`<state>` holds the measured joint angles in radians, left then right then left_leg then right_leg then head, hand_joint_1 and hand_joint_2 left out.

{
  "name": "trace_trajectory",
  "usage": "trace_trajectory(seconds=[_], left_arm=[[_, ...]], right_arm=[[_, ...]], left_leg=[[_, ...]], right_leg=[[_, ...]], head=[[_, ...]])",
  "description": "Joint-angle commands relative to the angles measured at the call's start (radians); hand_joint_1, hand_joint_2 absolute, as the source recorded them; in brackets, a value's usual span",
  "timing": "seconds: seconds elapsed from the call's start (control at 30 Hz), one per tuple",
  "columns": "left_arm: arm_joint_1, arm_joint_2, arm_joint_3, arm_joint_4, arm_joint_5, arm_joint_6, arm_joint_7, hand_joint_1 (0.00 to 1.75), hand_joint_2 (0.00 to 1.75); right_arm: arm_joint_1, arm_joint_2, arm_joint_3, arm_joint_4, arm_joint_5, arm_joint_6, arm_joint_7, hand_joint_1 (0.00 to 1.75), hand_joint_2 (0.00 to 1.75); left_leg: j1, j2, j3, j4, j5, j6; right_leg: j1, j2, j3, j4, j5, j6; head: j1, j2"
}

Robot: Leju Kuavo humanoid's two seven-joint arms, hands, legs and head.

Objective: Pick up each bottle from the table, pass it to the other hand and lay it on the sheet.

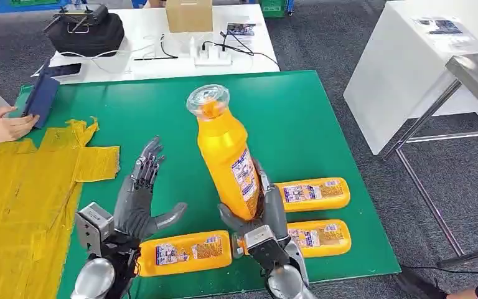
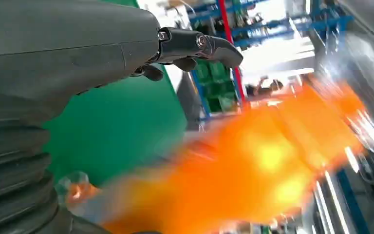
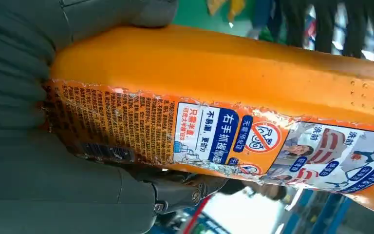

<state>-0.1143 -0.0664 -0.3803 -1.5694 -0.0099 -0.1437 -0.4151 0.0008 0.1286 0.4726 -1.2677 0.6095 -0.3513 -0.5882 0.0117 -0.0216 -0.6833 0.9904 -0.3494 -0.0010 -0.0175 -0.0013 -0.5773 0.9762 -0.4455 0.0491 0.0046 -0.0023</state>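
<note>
Right hand (image 1: 262,215) held the tall orange plastic bottle (image 1: 227,152) upright by its base, above the green table mat (image 1: 311,124). Left hand (image 1: 138,196) waited beside, fingers spread, empty. Top-heavy grip, could tip during handover.

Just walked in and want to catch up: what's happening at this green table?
The right robot hand holds an orange bottle upright above the green table. The left robot hand is open beside it, holding nothing. Three more bottles lie on the table. The yellow sheet to the left has no bottle on it, and a person's hand rests at its far edge.
</note>
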Motion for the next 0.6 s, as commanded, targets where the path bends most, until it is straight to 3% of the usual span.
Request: trace_trajectory(seconds=[0.03, 0.33, 0.6], left_arm=[[-0.059, 0.028, -0.077, 0.041, 0.048, -0.059, 0.011, 0.00, 1.75], [-0.084, 0.039, -0.123, 0.099, 0.080, -0.132, 0.029, 0.00, 1.75], [-0.092, 0.042, -0.135, 0.116, 0.095, -0.162, 0.035, 0.00, 1.75]], right_arm=[[-0.107, -0.022, 0.167, 0.199, 0.110, -0.054, 0.040, 1.75, 1.75], [-0.160, -0.018, 0.246, 0.264, 0.204, -0.178, 0.083, 1.75, 1.75], [-0.174, -0.016, 0.262, 0.268, 0.230, -0.208, 0.092, 1.75, 1.75]], left_leg=[[0.000, 0.004, 0.009, 0.001, -0.004, 0.000], [0.000, 0.002, 0.006, 0.000, -0.002, 0.000], [0.000, 0.000, 0.006, 0.000, -0.002, 0.000]], right_leg=[[0.001, 0.002, 0.009, 0.000, -0.003, -0.003], [0.001, 0.000, 0.007, -0.001, -0.001, -0.002], [0.000, -0.001, 0.006, -0.001, -0.002, -0.002]], head=[[0.000, 0.000], [0.000, 0.000], [0.000, 0.000]])
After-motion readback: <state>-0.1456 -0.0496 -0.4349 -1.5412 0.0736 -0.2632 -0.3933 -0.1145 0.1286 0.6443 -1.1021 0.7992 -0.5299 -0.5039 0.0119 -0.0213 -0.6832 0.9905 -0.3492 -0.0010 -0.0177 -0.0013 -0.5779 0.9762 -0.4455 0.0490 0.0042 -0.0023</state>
